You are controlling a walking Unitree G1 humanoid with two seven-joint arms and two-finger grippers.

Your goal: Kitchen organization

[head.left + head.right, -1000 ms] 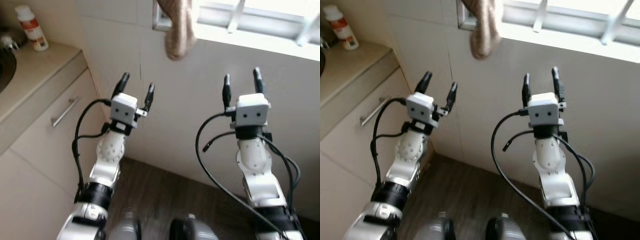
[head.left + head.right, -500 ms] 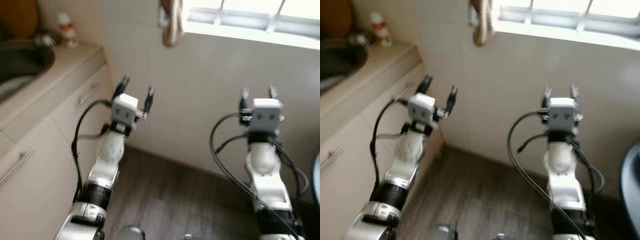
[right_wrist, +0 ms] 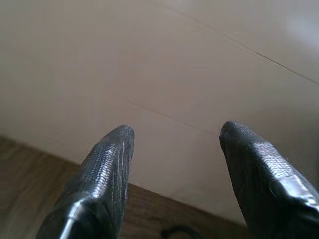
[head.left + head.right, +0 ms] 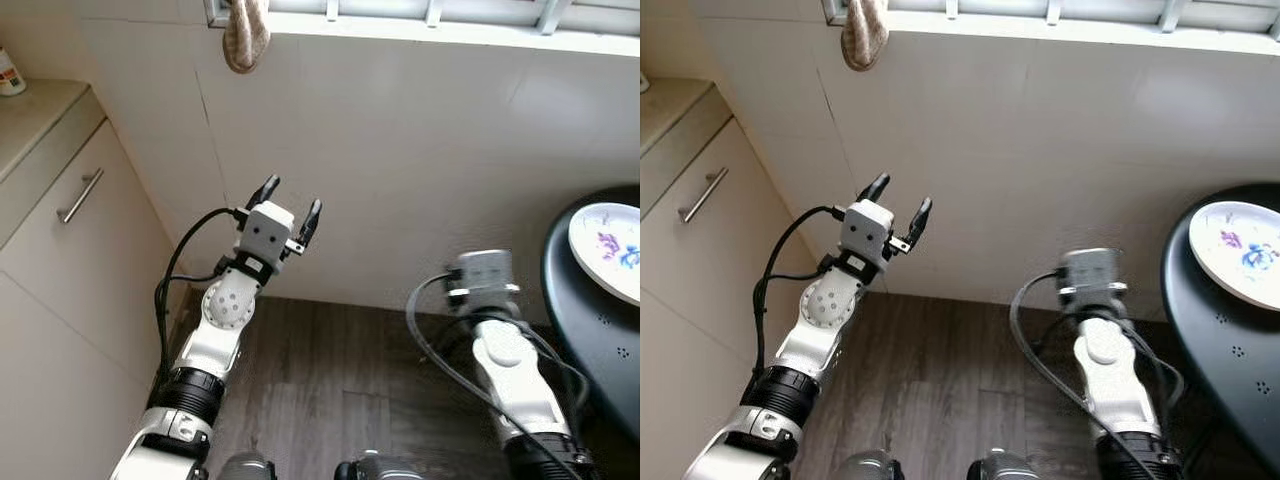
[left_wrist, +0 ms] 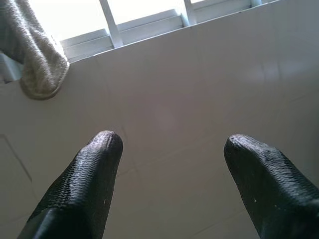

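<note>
left gripper [image 4: 290, 200]: raised in front of the tiled wall; fingers apart, holding nothing; the wrist view looks between the two black fingertips [image 5: 99, 149] up at the wall and window bars
right gripper [image 3: 174, 134]: held lower than the left, near the foot of the wall and above the floor; in the head views the grey wrist block [image 4: 480, 272] hides the fingers; the wrist view shows the two fingers spread apart with nothing between them, pointing at the wall's lower tiles and a strip of floor
plate [image 4: 608, 250]: white with blue-purple flower pattern; lies flat on the black table at the robot's right; well apart from both grippers; partly cut by the frame edge
black table [image 4: 585, 330]: round-edged, dark top with small holes; stands to the right of the right arm, close to the wall
cloth [image 4: 245, 35]: beige, hangs from the window frame above the left gripper; not touched
window [image 4: 430, 12]: white bars along the top of the wall; bright light behind
wall [image 4: 400, 150]: pale tiles, straight ahead of both arms
cabinet [image 4: 70, 260]: cream door with a metal bar handle [image 4: 80, 195]; at the robot's left, under a beige counter [image 4: 35, 115]
bottle [image 4: 8, 75]: white, only its lower part visible on the counter at the frame's corner; label too small to read
floor [image 4: 330, 400]: dark wood planks under the arms
</note>
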